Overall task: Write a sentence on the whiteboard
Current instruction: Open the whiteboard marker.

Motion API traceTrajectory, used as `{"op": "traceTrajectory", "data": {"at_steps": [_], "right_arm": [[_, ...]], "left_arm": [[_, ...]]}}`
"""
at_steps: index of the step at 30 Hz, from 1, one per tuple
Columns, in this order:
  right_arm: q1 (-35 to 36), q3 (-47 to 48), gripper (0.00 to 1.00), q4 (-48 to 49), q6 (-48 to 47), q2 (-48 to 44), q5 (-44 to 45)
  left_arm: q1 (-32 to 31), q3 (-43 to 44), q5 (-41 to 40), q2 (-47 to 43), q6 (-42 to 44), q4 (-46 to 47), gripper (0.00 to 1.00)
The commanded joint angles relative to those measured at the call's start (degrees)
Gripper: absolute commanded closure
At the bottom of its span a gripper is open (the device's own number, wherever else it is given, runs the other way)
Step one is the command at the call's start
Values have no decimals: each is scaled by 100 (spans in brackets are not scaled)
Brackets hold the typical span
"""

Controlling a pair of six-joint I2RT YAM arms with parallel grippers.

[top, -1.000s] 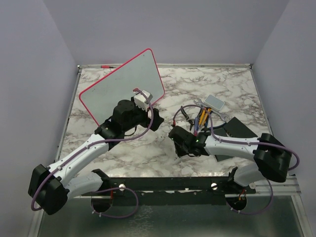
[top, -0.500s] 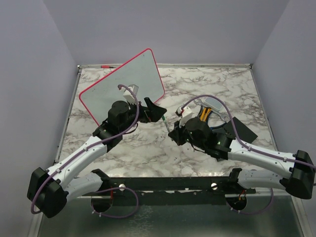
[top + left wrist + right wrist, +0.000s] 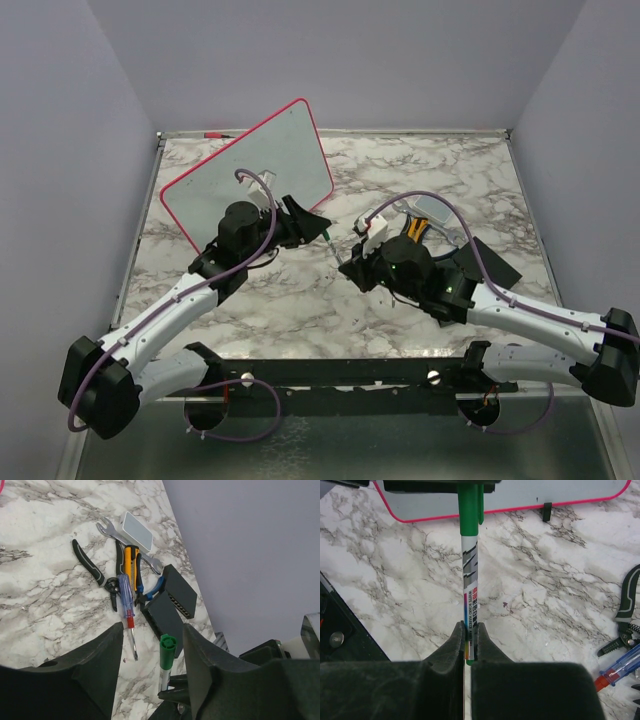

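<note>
Marble table [image 3: 300,310], 2 arms meeting mid-surface. Whiteboard [image 3: 235,180] stands tilted at the far left, no writing visible. Right gripper [image 3: 468,630] clenched on marker [image 3: 470,575] barrel, offering its green cap [image 3: 167,647] to left gripper [image 3: 152,640], whose fingers are spread either side, not pinching. Likely a cap-pull setup. Tools [image 3: 125,575] lie well right.

Left arm [image 3: 170,308]: white link shells, black joint housings, bulky black shoulder block, lilac cable [image 3: 243,172] along its length, looped at the wrist. Right arm [image 3: 530,318]: same white-and-black build, second lilac cable [image 3: 420,194] in a tall loop. Left hand [image 3: 152,635]: two broad matte black fingers, sloped inner faces. Right hand [image 3: 468,630]: two matte black fingers narrowing to blunt tips. Base bar [image 3: 340,372]: black, two silver round-head screws [image 3: 433,376]
</note>
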Motion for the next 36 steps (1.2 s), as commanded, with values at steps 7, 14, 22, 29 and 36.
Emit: {"op": "traceTrajectory", "data": {"at_steps": [7,14,22,29,36], "right_arm": [[37,312,100,3,-394,48,-132],[37,328,74,61,-139,77,356],[21,-268,8,1652,539,-568,538],[-300,-668,1,3779,961,-870,-94],[-1650,-837,2,4802,2231,-771,-1856]], "left_arm": [[32,-106,192,136,-318,267,66],[64,-144,75,128,-539,279,100],[140,-230,-567,48,-1609,1480,100],[139,-368,-1051,-58,-2387,2620,100],[154,-582,-1210,-352,-2687,3271,100]]}}
